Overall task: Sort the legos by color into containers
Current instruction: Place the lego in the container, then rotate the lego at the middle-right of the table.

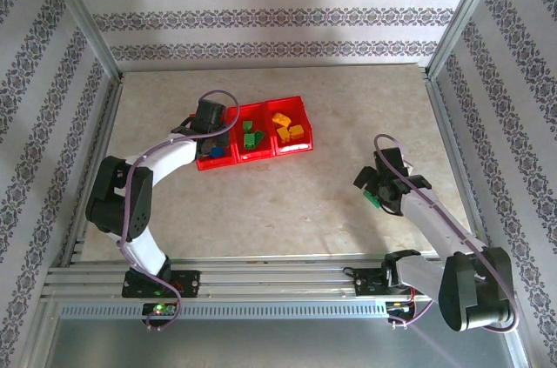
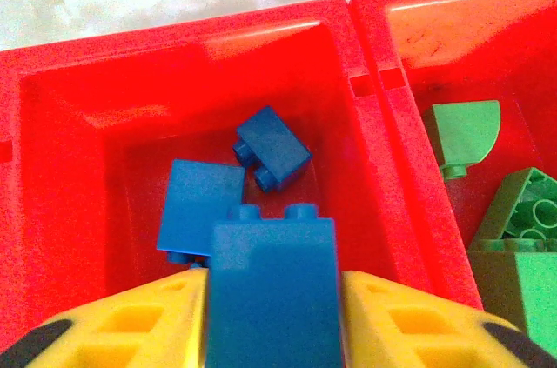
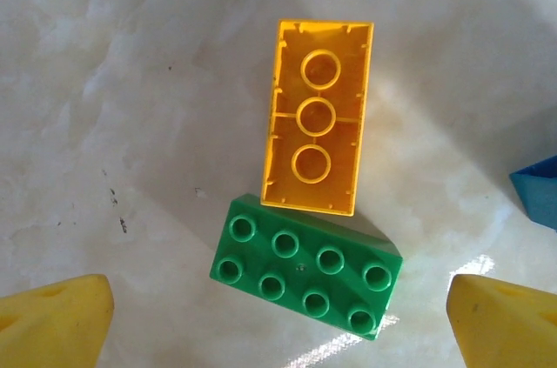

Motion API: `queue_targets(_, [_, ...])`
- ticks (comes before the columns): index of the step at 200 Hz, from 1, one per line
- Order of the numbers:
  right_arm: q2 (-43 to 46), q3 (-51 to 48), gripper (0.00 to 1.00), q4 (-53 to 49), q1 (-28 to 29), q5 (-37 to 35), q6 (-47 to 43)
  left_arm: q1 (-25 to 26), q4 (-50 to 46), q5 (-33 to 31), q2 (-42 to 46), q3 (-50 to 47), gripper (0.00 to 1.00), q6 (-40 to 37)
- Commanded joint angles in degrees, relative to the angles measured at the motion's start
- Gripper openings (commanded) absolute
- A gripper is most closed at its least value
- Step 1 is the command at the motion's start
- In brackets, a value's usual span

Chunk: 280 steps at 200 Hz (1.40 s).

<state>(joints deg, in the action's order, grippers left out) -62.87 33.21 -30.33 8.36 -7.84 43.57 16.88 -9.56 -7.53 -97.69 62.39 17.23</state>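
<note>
The red three-bin tray lies left of the table's centre. My left gripper hangs over its left bin, letting go of a blue brick with its studs pointing away. Two more blue bricks lie on that bin's floor. The middle bin holds green bricks, and the right bin holds yellow-orange ones. On the right of the table my right gripper stands open above a green brick. A yellow brick lies upside down, touching it.
The corner of another blue brick shows at the right edge of the right wrist view. Aluminium frame posts and patterned walls close in the table on three sides. Bare tabletop lies between the tray and the right gripper.
</note>
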Motion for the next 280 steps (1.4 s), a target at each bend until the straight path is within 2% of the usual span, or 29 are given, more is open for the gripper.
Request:
queue_targets(1, [-1.0,-0.2,0.98,1.2,-0.5,0.8,-0.3,-0.9,-1.3,0.2,0.3,0.7,0.47,1.2])
queue_targets(59, [-2.4,0.2,0.98,2.0,-0.5,1.4,-0.7,-1.0,-1.6,0.3,3.5,0.2,0.52,1.6])
queue_targets(102, [-3.6,0.5,0.98,2.6,-0.6,1.6,-1.2,-1.0,-1.7,-0.1,7.2,-0.9,0.60,1.6])
queue_targets(135, [-5.1,0.9,0.98,3.2,-0.8,1.7,-1.8,-1.0,-1.4,-0.7,9.8,-1.8,0.74,1.6])
queue_targets(171, [-7.2,1.7,0.98,3.7,-1.1,0.6,-3.5,-1.0,-1.0,-0.9,11.6,-2.9,1.00,1.7])
queue_targets(244, [-16.1,3.6,0.98,7.4,-2.3,4.0,-5.4,-1.0,-0.7,-2.6,14.3,-4.8,1.00,1.4])
queue_targets(280, [-16.8,3.7,0.98,7.4,-1.9,7.2,-5.6,-1.0,-0.6,-2.8,15.1,-5.3,1.00,1.4])
